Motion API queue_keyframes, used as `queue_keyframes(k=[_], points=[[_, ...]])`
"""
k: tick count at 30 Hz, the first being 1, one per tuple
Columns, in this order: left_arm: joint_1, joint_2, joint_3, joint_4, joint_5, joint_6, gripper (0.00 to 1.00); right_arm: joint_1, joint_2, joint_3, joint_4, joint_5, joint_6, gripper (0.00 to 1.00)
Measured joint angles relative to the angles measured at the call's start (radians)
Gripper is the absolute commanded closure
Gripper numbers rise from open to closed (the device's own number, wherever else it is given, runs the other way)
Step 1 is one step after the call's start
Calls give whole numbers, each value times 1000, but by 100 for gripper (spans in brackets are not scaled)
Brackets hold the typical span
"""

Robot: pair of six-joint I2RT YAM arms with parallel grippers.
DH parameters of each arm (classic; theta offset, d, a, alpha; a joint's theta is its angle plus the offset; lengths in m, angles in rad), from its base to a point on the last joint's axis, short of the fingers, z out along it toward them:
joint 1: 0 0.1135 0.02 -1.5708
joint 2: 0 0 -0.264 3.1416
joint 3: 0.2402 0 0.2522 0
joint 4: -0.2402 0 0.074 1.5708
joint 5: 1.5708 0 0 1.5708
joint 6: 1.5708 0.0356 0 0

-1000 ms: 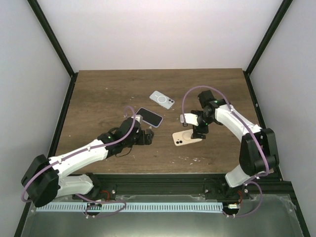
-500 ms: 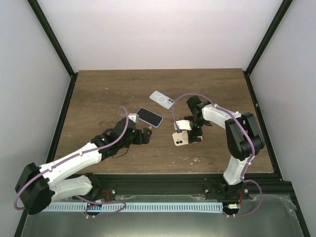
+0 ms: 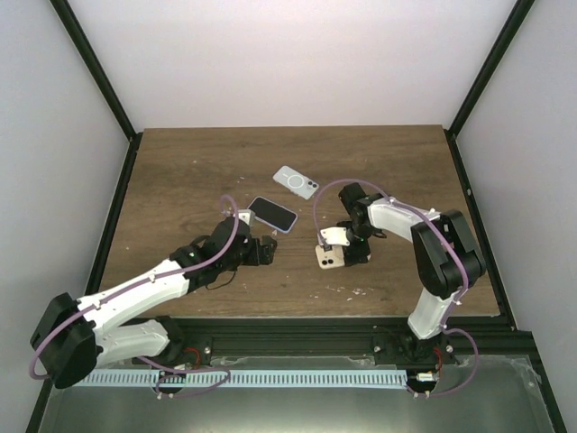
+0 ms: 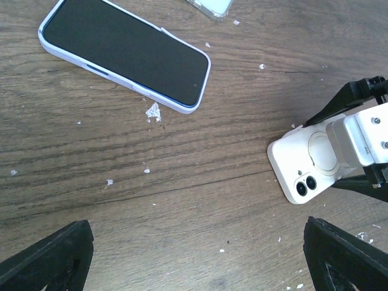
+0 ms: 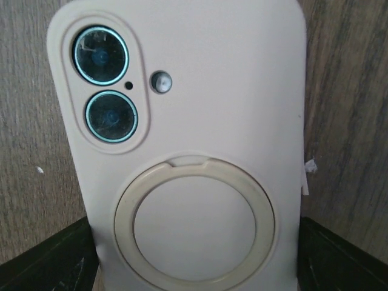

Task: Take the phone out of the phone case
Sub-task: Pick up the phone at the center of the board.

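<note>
The right gripper was seen low over the cream phone case, fingers spread wide on either side, contact couldn't be confirmed. The case, smooth and matte with a raised ring, was lying camera-side up near the wooden table's front edge. The left gripper was held wide open over bare wood.

No readable text, label or brand on the phones, the case or the table.
</note>
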Motion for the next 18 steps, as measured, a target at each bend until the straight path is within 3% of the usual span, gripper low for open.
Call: queue_keyframes(k=[4, 8, 12, 15, 18], points=[[0, 8, 0, 11, 0, 0, 4, 2, -16, -16, 13, 6, 31, 32], [0, 29, 0, 28, 4, 10, 7, 2, -25, -16, -2, -21, 69, 34], [-14, 34, -11, 76, 42, 90, 15, 5, -103, -15, -105, -159, 102, 35], [-114, 6, -27, 132, 68, 219, 17, 6, -212, -7, -192, -287, 108, 37], [-288, -51, -27, 167, 43, 402, 21, 7, -288, -1, -270, -404, 107, 38]])
